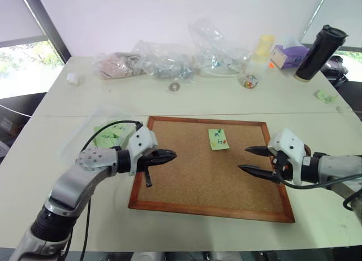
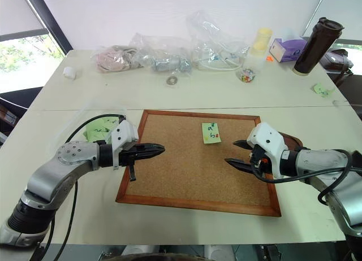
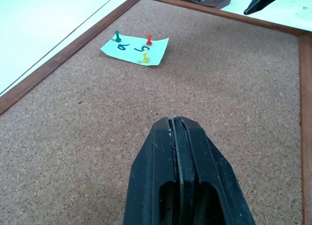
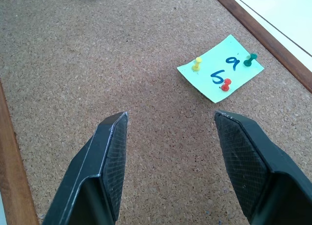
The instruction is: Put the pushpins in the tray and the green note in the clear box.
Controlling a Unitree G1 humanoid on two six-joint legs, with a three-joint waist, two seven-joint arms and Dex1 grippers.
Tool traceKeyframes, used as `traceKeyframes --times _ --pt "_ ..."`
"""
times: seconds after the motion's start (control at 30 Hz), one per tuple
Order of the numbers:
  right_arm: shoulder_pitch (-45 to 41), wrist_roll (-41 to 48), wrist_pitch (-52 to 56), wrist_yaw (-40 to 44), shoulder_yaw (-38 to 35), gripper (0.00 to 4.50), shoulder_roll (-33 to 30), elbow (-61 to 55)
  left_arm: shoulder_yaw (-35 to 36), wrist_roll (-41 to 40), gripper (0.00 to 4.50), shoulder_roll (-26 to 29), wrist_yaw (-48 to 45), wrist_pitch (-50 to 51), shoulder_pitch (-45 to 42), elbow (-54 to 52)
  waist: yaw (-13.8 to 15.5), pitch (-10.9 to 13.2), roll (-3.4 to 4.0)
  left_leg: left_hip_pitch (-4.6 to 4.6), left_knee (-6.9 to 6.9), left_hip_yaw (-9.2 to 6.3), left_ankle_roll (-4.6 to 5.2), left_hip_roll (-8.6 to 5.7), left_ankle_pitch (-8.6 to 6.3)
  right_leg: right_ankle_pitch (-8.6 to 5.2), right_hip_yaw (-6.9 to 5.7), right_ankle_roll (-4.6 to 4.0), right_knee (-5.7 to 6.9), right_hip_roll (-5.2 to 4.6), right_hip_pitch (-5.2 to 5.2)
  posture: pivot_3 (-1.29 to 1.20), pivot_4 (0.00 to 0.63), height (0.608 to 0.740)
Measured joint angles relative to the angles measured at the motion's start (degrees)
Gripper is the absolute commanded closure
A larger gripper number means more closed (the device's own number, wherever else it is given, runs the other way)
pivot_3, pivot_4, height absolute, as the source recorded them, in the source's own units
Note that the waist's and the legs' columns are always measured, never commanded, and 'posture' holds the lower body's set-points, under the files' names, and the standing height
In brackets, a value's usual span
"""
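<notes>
Beyond and between clenched left pincer (image 1: 169, 156) and released right pincer (image 1: 247, 160), pinned green note (image 1: 218, 139).

A large wood-framed cork board (image 1: 209, 170) lies flat on the white table (image 1: 169, 100), directly under both grippers. Well beyond them, along the table's far edge, sit crinkled clear plastic bags (image 1: 164, 60), a small metal ring (image 1: 173, 87), a clear jar holding coloured bits, a purple tissue box (image 1: 289, 55) and a tall black bottle (image 1: 318, 53). A small crumpled green scrap (image 1: 324, 95) lies far past the right gripper, a white lump (image 1: 72, 78) far past the left.
</notes>
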Motion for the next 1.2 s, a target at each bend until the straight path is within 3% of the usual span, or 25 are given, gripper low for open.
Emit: traceKeyframes --times 0.93,1.2 --pt "-1.8 -0.3 0.0 -1.1 0.9 1.65 0.4 0.1 -1.2 2.2 4.5 -1.5 0.8 -2.1 0.5 1.0 0.0 0.0 0.0 0.0 0.0 0.0 0.0 0.0 0.0 0.0 0.0 0.0 0.0 0.0 0.0 0.0 0.15 0.74" --pt "-10.9 -3.2 2.0 -9.1 7.2 1.65 8.3 5.2 -5.9 8.4 4.5 -7.1 2.1 -11.6 1.4 9.3 -0.1 0.0 0.01 0.01 0.01 0.03 -0.04 0.0 0.02 0.0 0.0 0.0 0.01 0.01 -0.03 0.0 0.15 0.74"
